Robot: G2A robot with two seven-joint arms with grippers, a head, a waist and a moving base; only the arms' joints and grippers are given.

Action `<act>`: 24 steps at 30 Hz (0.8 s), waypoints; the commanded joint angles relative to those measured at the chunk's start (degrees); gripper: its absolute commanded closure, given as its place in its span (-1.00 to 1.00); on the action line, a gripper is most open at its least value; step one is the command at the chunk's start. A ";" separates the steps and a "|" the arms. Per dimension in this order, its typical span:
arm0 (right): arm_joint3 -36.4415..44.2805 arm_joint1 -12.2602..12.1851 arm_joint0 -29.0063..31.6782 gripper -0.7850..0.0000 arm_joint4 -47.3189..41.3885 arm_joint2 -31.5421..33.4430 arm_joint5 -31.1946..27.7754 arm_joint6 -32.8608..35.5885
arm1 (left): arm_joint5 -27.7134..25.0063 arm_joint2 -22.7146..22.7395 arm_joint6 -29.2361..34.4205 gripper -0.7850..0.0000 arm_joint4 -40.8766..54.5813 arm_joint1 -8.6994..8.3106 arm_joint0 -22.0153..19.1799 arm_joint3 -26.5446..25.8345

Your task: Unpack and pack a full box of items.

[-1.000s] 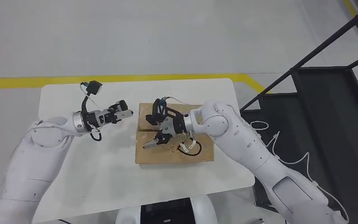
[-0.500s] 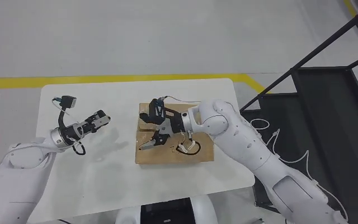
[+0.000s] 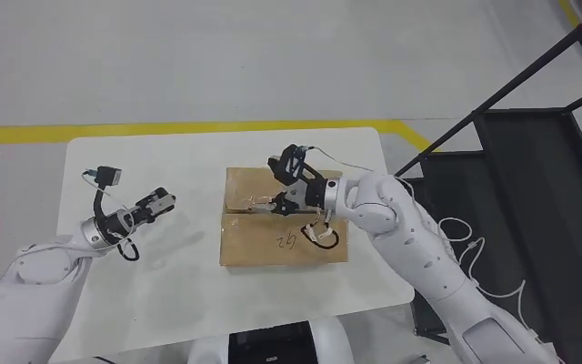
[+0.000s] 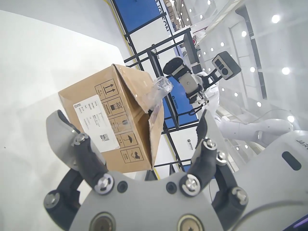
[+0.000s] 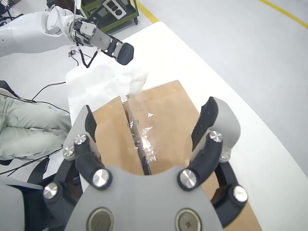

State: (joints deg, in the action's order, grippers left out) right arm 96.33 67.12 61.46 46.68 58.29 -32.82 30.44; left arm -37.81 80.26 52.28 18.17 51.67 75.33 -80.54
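Spread wide and empty at the right end effector [image 5: 149,108], hovering just over the top of the cardboard box [image 5: 166,102], one finger either side of the centre seam. Directly beneath: brown flaps shut but slightly parted, clear tape [image 5: 144,143] crinkled along the seam, its far end curling upward. Flat on the white desk [image 3: 145,273], long axis and seam running straight away toward the left end effector [image 4: 130,116]. Likewise wide and empty there, well apart from the box, facing the end face with a white label.
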 commanded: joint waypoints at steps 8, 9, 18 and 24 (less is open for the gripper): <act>-3.16 2.25 -4.50 -1.00 4.82 -8.74 2.53 -2.61 | -0.03 0.02 -0.05 -1.00 0.03 0.00 0.02 -0.05; -3.29 2.43 -4.81 -1.00 5.39 -9.33 2.83 -2.82 | -0.03 0.02 -0.05 -1.00 0.03 0.00 0.02 -0.05; -5.09 4.04 -7.71 1.00 10.27 -12.77 8.23 -4.40 | -0.03 0.02 -0.05 -1.00 0.03 0.00 0.02 -0.05; -4.64 4.20 -7.70 1.00 10.72 -12.62 8.05 -2.92 | -0.03 0.02 -0.05 -1.00 0.03 0.00 0.02 -0.05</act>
State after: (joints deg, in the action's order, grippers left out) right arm 91.23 71.41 53.55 57.47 45.41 -24.49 27.08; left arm -37.84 80.28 52.23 18.20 51.67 75.35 -80.58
